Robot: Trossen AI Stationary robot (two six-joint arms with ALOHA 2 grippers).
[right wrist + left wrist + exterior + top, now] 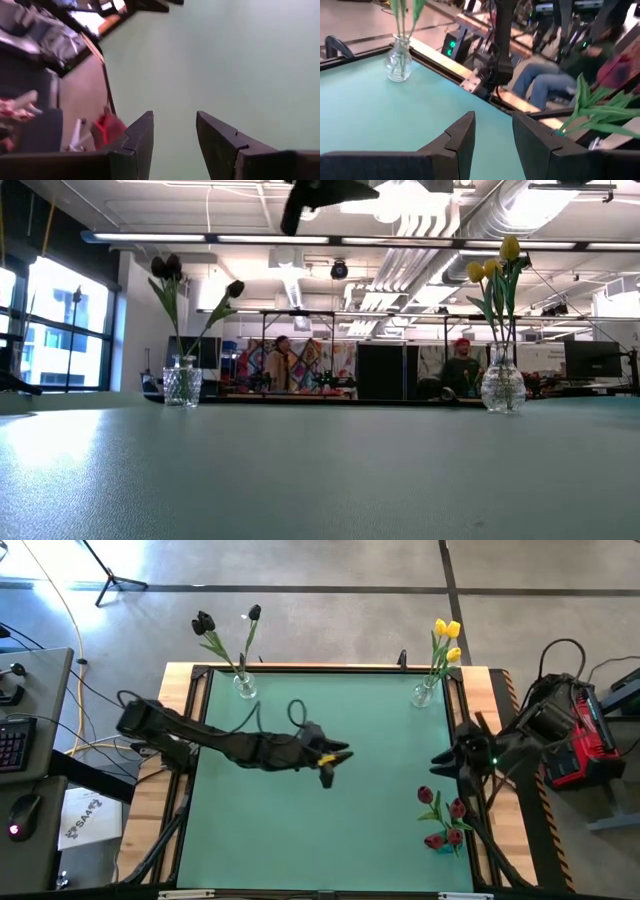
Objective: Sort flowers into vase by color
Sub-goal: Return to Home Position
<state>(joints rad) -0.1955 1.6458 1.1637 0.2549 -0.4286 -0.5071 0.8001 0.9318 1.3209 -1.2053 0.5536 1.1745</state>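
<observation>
Closest to the lens, in the left wrist view, the dark fingers (462,137) of the left gripper (492,122) are seen moderately parted, with nothing held between them, since no flower is left to be carried. This gripper is found over the middle of the green table (300,840). The right gripper (447,758) is kept at the right edge, also parted and empty. The flowers are divided by colour. The black flowers (205,622) are set in a clear vase (245,690) at the far left corner. The yellow flowers (447,632) are set in a second clear vase (425,693) at the far right corner. The red flowers (457,808) are placed near the right edge, just beside the right gripper; their vase, probably blue, is hardly visible. The sorting is judged complete, and only the retreat of the arms is needed.
</observation>
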